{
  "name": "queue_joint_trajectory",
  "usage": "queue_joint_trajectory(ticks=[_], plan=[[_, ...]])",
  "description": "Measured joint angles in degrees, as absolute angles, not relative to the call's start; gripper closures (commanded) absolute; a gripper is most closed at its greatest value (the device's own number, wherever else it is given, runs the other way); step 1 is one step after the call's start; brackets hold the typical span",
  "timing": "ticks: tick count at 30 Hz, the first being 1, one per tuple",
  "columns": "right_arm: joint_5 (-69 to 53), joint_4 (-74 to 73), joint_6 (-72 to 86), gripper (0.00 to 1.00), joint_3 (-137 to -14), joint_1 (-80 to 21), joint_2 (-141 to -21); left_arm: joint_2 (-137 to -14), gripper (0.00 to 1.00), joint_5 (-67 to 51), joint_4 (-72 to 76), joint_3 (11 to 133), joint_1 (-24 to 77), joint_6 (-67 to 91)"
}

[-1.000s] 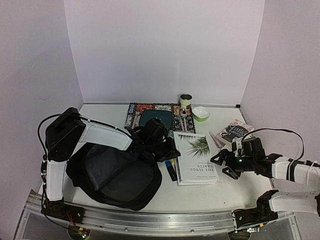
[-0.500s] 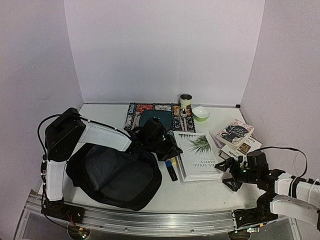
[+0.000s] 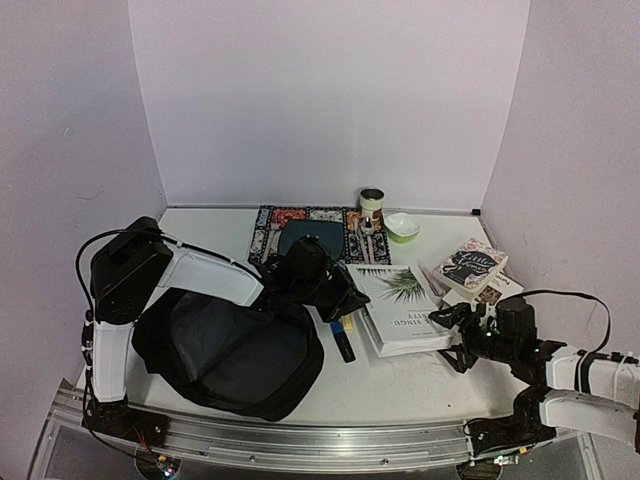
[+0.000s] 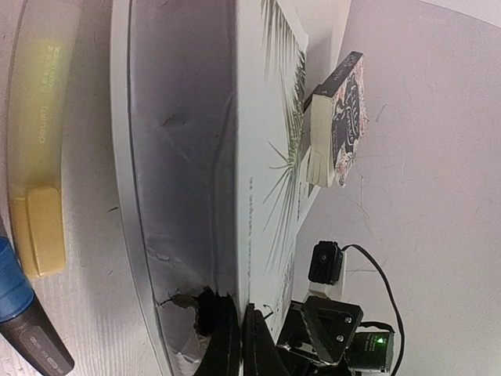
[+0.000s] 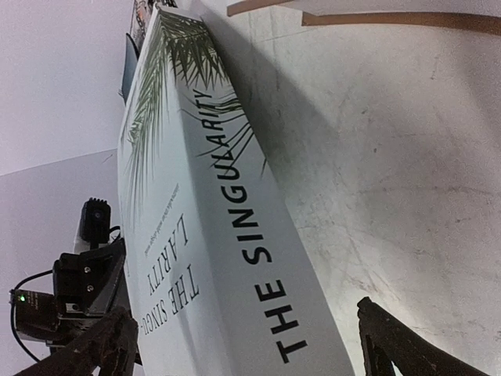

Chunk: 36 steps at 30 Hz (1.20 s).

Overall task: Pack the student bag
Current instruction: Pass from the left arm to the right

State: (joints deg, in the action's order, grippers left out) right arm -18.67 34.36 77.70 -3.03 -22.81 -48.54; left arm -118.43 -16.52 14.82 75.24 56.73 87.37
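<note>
Student bag: we see the student bag [image 3: 225, 350] lying flat on the table [image 3: 400, 390] at the near left, just beside the left arm. We cannot tell whether its mouth is open, and nothing shows inside it.
Right gripper: the right gripper [image 3: 455, 335] sits low at the near right with its jaws spread wide. They straddle the near spine end of the white book [image 3: 400, 305] without closing on it, so it has hold of nothing.
Pens: a yellow highlighter [image 4: 35, 157] and a blue-and-black marker [image 4: 23, 313] lie on the table between the bag and the book, close to both.
White book: it is outside the bag, and its left edge looks raised off the table.
Left gripper: the left gripper [image 3: 345, 295] is pinched almost fully together at the book's left edge and appears to grip the cover there.
Small book: a dark-covered small book [image 3: 470, 265] sits on other papers at the right, further back.
Far items: a patterned mat [image 3: 268, 228] carries a teal dish [image 3: 305, 237], with a can [image 3: 372, 199] and a green bowl [image 3: 402, 227] beyond.
Progress: we judge the packing is at an early stage. Both books and the pens are out on the table, and the white book looks like the item in hand.
</note>
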Motion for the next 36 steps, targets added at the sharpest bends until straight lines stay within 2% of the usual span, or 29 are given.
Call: queue_joint_trajectory(ticks=[12,19,30,32,36], plan=[[-18.9,44.2,80.6,0.04,-3.0,-22.9,-54.5,-118.5,1.0,-15.0,18.6,75.2,58.1,92.0],[-18.8,48.1,81.6,0.11,-4.0,-23.5,-58.8,-118.7,0.99,-14.7,20.3,75.2,58.9,93.7],[-17.6,47.5,82.1,0.43,-4.6,-23.6,-56.9,-119.0,0.73,-14.2,24.0,72.5,59.0,92.8],[-17.5,46.4,81.8,0.51,-4.6,-23.7,-55.6,-119.0,0.65,-14.2,24.6,72.1,59.0,92.4],[-17.2,44.5,81.3,0.68,-4.6,-23.8,-52.5,-118.6,0.6,-14.0,25.0,71.8,59.1,91.1]])
